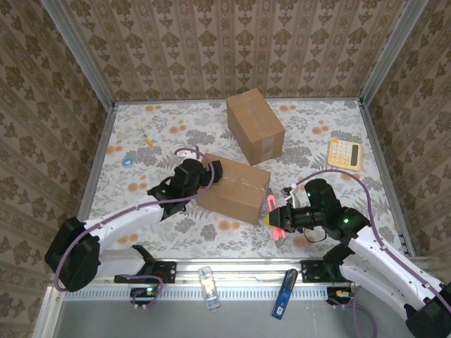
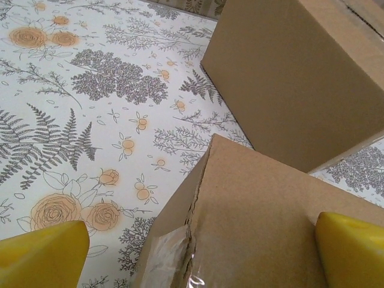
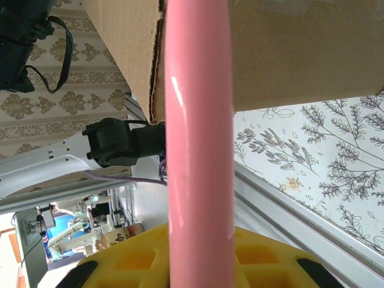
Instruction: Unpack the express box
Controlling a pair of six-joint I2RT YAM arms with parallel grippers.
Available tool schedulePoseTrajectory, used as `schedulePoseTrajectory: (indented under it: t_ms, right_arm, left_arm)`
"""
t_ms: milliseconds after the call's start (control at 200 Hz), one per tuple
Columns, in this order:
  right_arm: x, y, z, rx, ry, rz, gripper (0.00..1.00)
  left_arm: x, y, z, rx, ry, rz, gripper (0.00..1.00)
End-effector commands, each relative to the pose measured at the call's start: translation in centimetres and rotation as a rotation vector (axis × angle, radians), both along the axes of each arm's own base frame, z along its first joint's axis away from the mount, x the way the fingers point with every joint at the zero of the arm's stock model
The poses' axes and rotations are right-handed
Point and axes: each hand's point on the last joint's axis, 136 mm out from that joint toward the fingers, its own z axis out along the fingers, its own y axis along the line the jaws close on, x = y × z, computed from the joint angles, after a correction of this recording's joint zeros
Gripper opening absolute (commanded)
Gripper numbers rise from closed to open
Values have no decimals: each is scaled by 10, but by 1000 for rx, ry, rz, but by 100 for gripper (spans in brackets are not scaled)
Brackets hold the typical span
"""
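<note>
Express box: table centre, just near of second carton. Likely light, stiff cardboard, walls dent if squeezed (judgement only). Best hold: far-left corner edges. Plain brown, flaps sealed, clear tape wrinkled. Left gripper spread wide astride that corner. Right gripper clamped narrow on pink tool at box's right end.

Left gripper spread wide, straddling taped box corner; second box just behind.

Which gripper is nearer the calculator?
Right. The right gripper is off the right end of the taped box, toward the calculator; the left gripper is at its far-left corner.
</note>
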Motion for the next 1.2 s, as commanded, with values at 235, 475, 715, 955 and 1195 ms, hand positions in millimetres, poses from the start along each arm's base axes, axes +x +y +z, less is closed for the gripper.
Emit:
schedulePoseTrajectory:
  t_ms: [235,475,715,955,1195]
  right_arm:
    - [-25,8,6,50,46,112,0]
    - [-28,13,6,67,53,114,0]
    - [-28,19,8,66,49,101,0]
    - [-27,23,18,74,33,68,0]
    - [-30,25,21,66,29,49,0]
  left_arm:
    - [-75,68,-126,447,474,-31,96]
    - [-77,67,-139,463,518,-18,95]
    - [-80,68,-147,462,541,-5,95]
    - [-87,74,-158,467,570,20,95]
    - [-90,78,-162,482,586,31,95]
